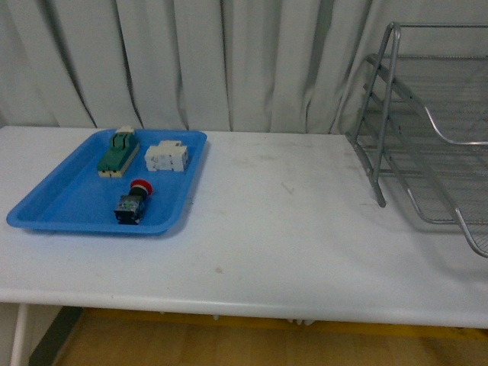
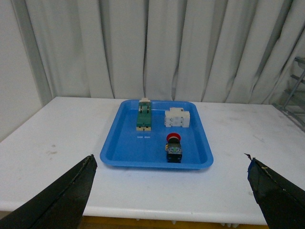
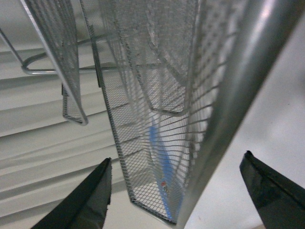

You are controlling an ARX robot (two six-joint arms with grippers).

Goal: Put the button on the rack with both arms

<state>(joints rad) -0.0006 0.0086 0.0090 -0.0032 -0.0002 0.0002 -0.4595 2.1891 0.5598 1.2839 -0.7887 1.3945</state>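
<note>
White tabletop (image 1: 274,229), curtain (image 1: 229,61) behind. Button (image 1: 133,202) lies in blue tray (image 1: 46,206) at left, well apart from rack (image 1: 427,130) at right. Left tool (image 2: 170,161) gapes short of button; right tool (image 3: 176,158) gapes close to rack.

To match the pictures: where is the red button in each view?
Front view: button in the blue tray, left of picture.
Left wrist view: button near the centre, in the blue tray.
Right wrist view: cannot tell; the rack fills it.
Shared landmark: the blue tray, seen through the rack's mesh there.
</note>
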